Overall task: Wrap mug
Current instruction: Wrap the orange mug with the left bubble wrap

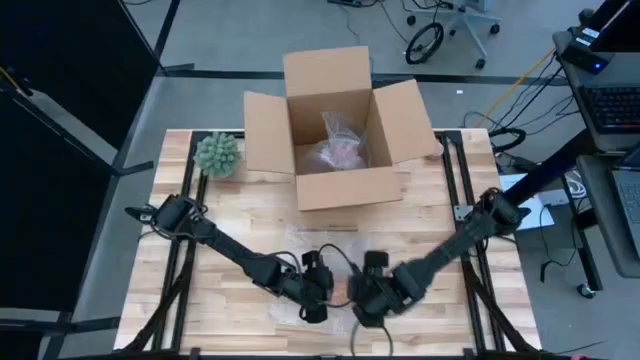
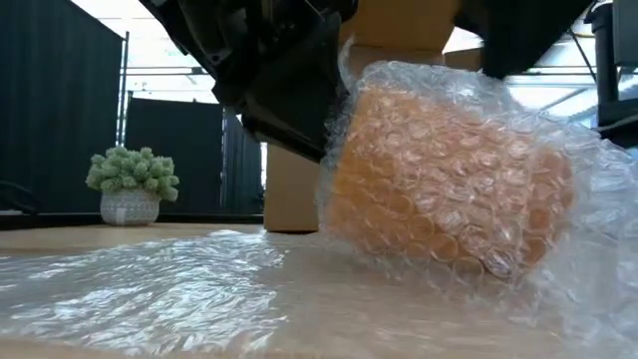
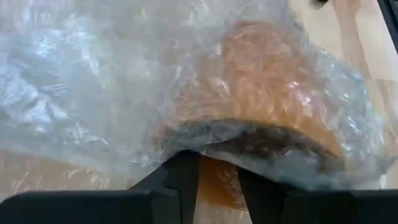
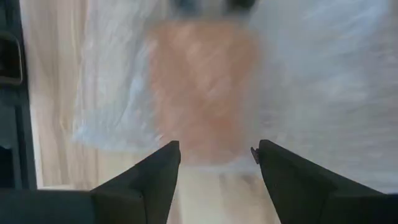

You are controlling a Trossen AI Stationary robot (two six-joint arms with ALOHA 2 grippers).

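A: Setting: grey floor, dark curtains at the sides, a wooden desk [image 1: 230,215]. Items on it?

B: Item one, an open box [image 1: 335,130] at the far edge, clear bags inside. Item two, a small potted plant [image 1: 217,155] just beside the box's left flap. Item three, a sheet of wrap [image 2: 150,289] spread over the near part of the desk.

A: And the mug?

B: The mug [image 2: 439,184], orange, lay at the near edge of the desk between the two arms, tipped on its side and already covered in wrap on every side the low view showed. It seemed lifted or propped at a tilt, probably so the loose sheet could be drawn under it.

A: Left hand?

B: The left hand [image 3: 217,177] was pressed close at the mug's rim, fingers apart with an orange part of the mug between them. I judged that grip kept the mug in place.

A: Right hand?

B: The right hand [image 4: 214,155] was spread, hanging just over the mug with nothing between its fingers; likely ready to steady or roll it.

A: Progress?

B: Well along, I would say; loose wrap trailed on the desk.
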